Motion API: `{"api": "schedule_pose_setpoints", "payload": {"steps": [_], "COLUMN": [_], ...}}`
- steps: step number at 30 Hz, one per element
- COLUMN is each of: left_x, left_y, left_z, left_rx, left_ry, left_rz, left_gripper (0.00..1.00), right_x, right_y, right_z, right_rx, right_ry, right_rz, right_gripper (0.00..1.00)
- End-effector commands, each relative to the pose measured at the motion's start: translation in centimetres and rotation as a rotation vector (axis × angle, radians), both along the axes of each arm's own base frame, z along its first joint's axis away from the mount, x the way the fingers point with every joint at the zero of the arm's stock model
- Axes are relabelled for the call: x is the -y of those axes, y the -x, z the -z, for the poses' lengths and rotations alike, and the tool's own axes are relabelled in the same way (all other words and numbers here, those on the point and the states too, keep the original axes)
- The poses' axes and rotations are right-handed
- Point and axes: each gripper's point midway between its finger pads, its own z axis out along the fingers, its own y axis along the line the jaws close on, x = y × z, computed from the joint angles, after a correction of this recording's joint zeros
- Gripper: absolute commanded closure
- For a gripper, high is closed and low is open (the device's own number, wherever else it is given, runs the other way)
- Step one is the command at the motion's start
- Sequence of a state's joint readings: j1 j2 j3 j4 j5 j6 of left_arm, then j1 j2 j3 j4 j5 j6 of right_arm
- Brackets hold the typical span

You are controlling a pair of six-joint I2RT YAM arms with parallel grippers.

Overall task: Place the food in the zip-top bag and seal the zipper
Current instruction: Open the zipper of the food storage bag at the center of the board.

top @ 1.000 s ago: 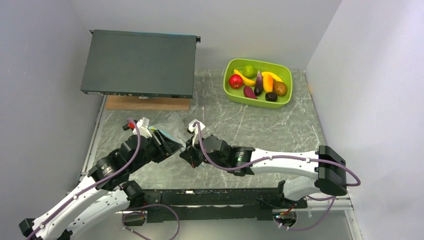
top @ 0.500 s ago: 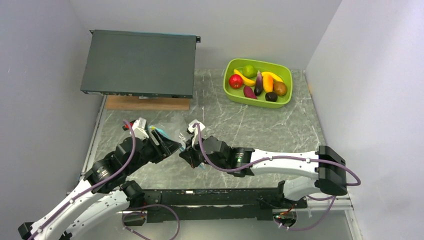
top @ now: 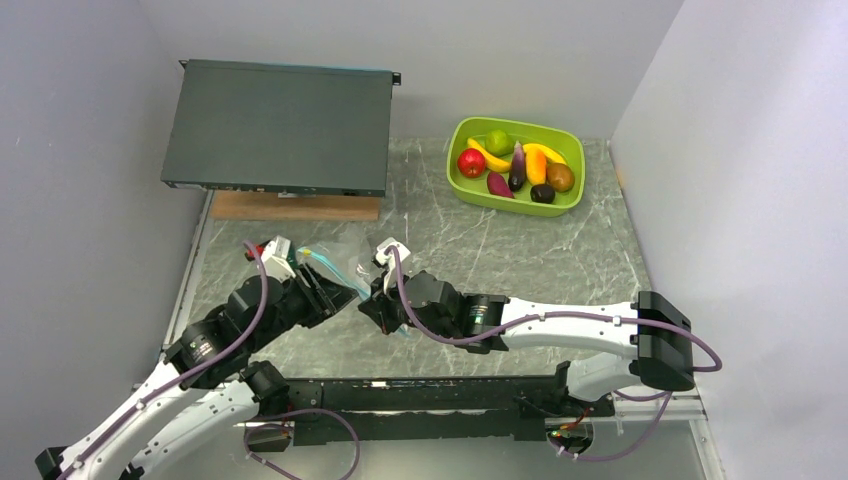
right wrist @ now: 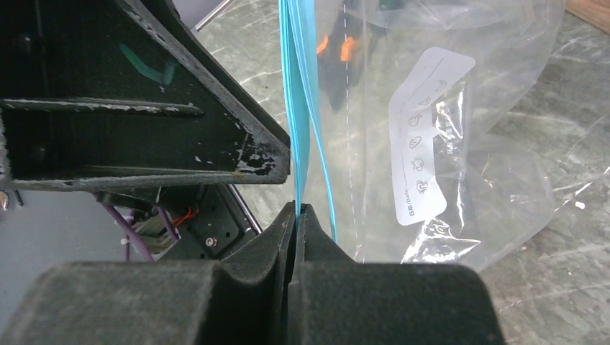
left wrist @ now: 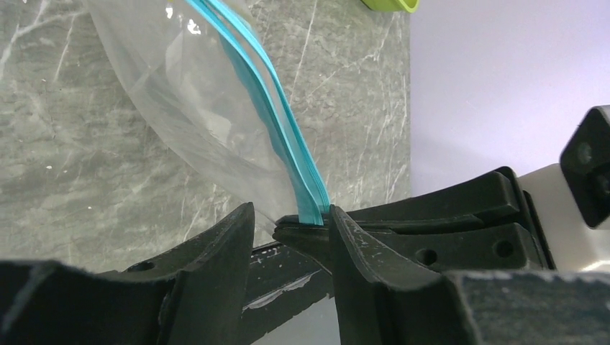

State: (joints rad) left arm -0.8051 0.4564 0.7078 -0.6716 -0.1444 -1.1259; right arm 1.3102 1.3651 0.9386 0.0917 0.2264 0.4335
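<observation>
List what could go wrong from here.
1. The right gripper pinches only the end of the teal-blue zipper strip; the crinkly clear plastic bag might slip free.
2. The left gripper, open, sits crowded against the right gripper's fingers; closing could clamp them instead.
3. The toy fruits and vegetables lie far off in the lime-green plastic tub; releasing the strip may let the limp mouth collapse.

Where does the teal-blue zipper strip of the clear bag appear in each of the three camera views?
Top external: the zipper is a short teal line, left of centre.
Left wrist: the zipper runs diagonally from top centre down to between the fingers of the left claw.
Right wrist: the zipper hangs vertically at centre, pinched in the right claw.
Shared landmark: the grey marbled table shows in all three.
</observation>
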Motion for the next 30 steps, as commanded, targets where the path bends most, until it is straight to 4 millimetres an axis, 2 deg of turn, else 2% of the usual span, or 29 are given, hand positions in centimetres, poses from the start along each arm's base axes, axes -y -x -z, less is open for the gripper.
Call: {"api": "schedule_pose_setpoints", "payload": {"steps": [1, 7, 9, 13, 21, 24, 27, 30], "left_x": [0.4, 0.5, 0.7, 1.1, 1.4, 1.2, 1.1, 0.8], "left_y": [-0.5, -0.7, -0.7, -0.8, -0.8, -0.8, -0.9, -1.0], "left_z": [-1.3, -0.7, -0.4, 0.2, 1.2, 1.5, 1.7, 1.6], "left_rx": [0.031, 0.015, 0.007, -0.006, -0.040, -0.042, -0.032, -0.003], "left_ry": [-0.001, -0.024, -0.024, -0.014, -0.020, -0.027, -0.046, -0.074], "left_rz": [0.004, 0.004, 0.005, 0.011, 0.013, 0.008, 0.011, 0.017], "left_gripper": [0.53, 0.58, 0.64, 0.60, 0.62, 0.68, 0.84, 0.91], "right_x": [-0.9, -1.0, -1.0, -1.1, -1.3, -1.4, -1.5, -1.2], "right_y": [0.0, 0.0, -0.1, -0.1, -0.3, -0.3, -0.2, 0.0], "right_z": [-4.0, -3.8, -3.8, -3.6, -3.5, -3.3, -2.7, -2.3], "right_rx": [0.041, 0.041, 0.045, 0.052, 0.069, 0.069, 0.057, 0.047], "right_ry": [-0.098, -0.089, -0.086, -0.079, -0.077, -0.071, -0.062, -0.055], "right_rz": [-0.009, -0.013, -0.010, -0.012, -0.009, -0.007, -0.010, -0.016], "right_gripper": [1.00, 1.00, 1.00, 1.00, 1.00, 1.00, 1.00, 1.00]}}
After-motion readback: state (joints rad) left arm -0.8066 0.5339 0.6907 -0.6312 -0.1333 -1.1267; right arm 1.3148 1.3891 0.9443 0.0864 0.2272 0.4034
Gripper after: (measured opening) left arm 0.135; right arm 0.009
